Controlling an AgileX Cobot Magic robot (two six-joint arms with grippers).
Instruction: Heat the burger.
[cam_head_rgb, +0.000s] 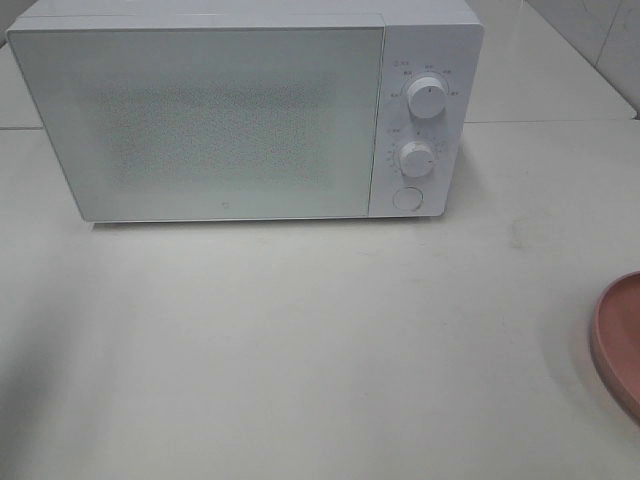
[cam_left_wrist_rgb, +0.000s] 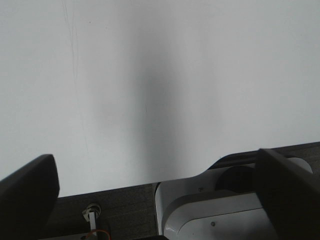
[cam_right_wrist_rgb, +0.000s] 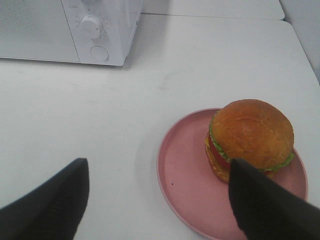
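Observation:
In the right wrist view the burger, with a golden-brown bun, green lettuce and a red layer, sits on a pink plate. My right gripper hangs open above the table, with nothing between its fingers. One dark finger is in front of the burger's near side. The left gripper is open over bare white table near its edge. The white microwave stands at the back with its door shut. Neither gripper shows in the exterior high view, and the burger lies outside it.
The pink plate's rim shows at the right edge of the exterior high view. Two knobs and a round button are on the microwave's right panel. A robot base lies beyond the table edge in the left wrist view.

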